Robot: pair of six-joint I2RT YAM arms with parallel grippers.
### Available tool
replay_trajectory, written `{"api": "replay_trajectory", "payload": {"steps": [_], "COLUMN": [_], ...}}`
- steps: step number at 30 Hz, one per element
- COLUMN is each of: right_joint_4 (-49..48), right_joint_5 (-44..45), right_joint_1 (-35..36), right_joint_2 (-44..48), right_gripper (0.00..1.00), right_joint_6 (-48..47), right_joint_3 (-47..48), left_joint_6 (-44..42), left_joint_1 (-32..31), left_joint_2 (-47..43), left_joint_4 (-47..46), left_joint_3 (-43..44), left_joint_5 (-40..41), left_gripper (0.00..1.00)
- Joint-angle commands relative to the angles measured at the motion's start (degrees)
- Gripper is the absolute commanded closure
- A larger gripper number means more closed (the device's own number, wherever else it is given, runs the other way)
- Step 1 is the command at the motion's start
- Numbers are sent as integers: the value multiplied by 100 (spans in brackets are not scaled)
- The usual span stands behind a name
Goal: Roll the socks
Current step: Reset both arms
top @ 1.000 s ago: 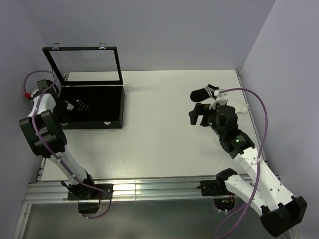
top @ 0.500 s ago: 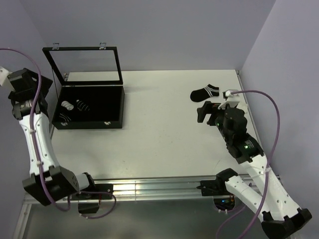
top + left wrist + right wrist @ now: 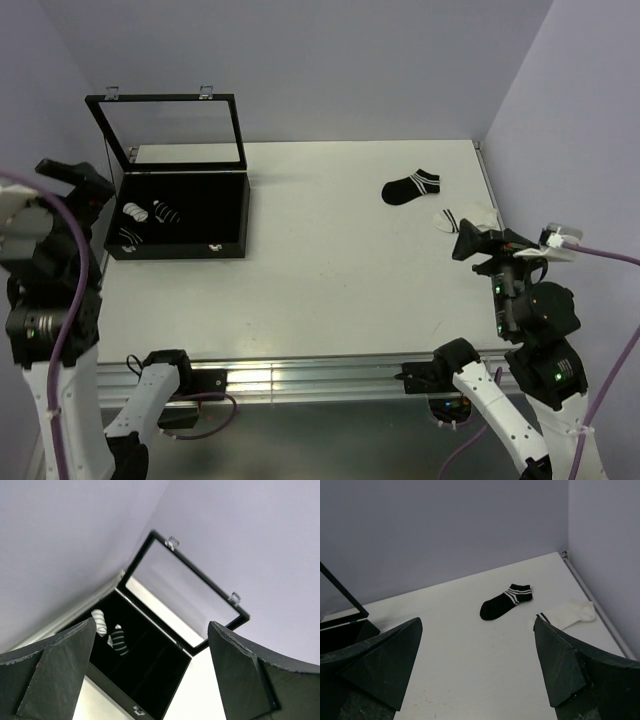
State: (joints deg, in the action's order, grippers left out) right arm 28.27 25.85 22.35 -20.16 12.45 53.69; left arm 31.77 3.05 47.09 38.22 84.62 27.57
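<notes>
Since the earlier frames, both arms have pulled back from their work areas. The left arm has lifted away from the case to the table's left edge, and the right arm has retreated to the table's right edge, uncovering a second sock.

Left gripper (image 3: 151, 625): released, with the fingers spread wide and nothing between them. It is raised above and left of the black rectangular case (image 3: 180, 248), and its camera looks down into the case.

Right gripper (image 3: 477, 621): released, fingers wide apart and empty. It is well apart from both loose socks and faces them.

Case: it stands at the far left of the white table (image 3: 320, 290). Its glass-panelled hinged lid (image 3: 165, 98) is propped open toward the back wall. Three small rolled sock bundles lie in its left part:
- a white bundle with black stripes (image 3: 133, 211);
- a black bundle with white stripes (image 3: 165, 212) just beside it;
- a third striped bundle (image 3: 125, 236) nearer the front wall.

Loose socks: a flat black ankle sock with white cuff stripes (image 3: 411, 187) lies at the far right of the table. A flat white ankle sock with black cuff stripes (image 3: 465, 215) lies near it, closer to the right edge. The two are not touching.
</notes>
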Motion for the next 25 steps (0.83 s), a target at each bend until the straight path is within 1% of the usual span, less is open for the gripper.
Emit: {"api": "replay_trajectory", "payload": {"steps": [1,4,6,8,11,14,18,25], "right_joint_4": [345,416,372,346,258,275,389,223], "right_joint_5": [570,834,992,1036,1037,1019,957,966], "right_joint_1": [41,41,41,41,41,41,41,41], "right_joint_2": [292,643,951,1128,1366,1384,1331,1331], "right_gripper": [0,0,0,0,0,0,0,0], "right_joint_6": [-435,-611,-691,-778,-901,-867,-823,-928], "right_joint_3": [203,98,-51,-122,-210,-193,-113,-227], "left_joint_6": [-320,-408,-513,-584,-593,-549,-514,-461], "left_joint_1": [-260,-559,-639,-735,-850,-885,-885,-894], "left_joint_2": [-568,-1095,-1526,-1894,-2194,-2327,-2319,-2248], "left_joint_4": [318,441,450,441,459,441,432,327], "left_joint_3": [151,99,-33,-234,-506,-735,-824,-1026], "left_joint_5": [739,1003,1205,1531,1734,1682,1585,1470], "left_gripper": [1,1,1,0,1,1,1,1]}}
